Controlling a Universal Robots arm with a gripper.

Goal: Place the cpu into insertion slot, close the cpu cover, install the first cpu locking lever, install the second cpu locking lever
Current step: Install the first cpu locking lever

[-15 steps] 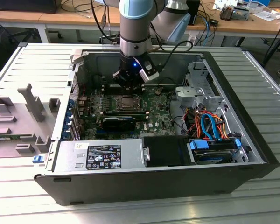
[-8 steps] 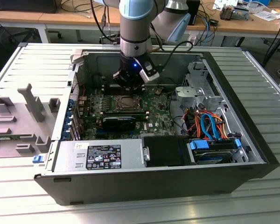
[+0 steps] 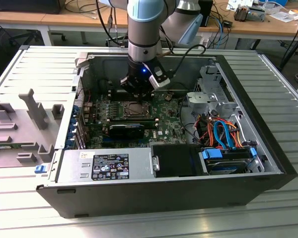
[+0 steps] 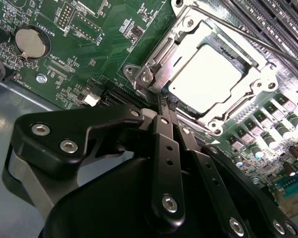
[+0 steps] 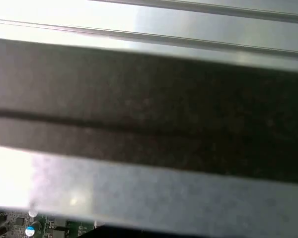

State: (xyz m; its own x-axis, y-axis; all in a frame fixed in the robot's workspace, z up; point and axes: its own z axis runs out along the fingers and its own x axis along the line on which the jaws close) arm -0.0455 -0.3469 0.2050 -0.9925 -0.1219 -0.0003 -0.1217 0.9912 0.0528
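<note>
with its fingers pinched together, the tool [image 4: 163, 101] touches the edge of the cpu cover [image 4: 248, 64], which lies shut over the cpu [image 4: 203, 74] seated in the insertion slot [image 3: 132, 110]; the locking lever [image 4: 238, 30] seems unlatched.

**Three cameras around an open computer case**

The exterior view stood off the arm, raised, and looked down at an angle into the open black-and-grey metal computer case [image 3: 188, 148] lying on a ribbed silvery table [image 3: 30, 64], far enough to take in the whole case. The second wrist view sat close behind the black gripper [image 4: 164, 106], facing along it onto the green circuit board [image 4: 89, 44] and the square silvery-rimmed insertion slot [image 4: 203, 77]; the exterior view shared that slot [image 3: 134, 110]. The first wrist view faced a dark case wall [image 5: 149, 109] at very close range, with a sliver of green board [image 5: 20, 225] at its edge.
</note>
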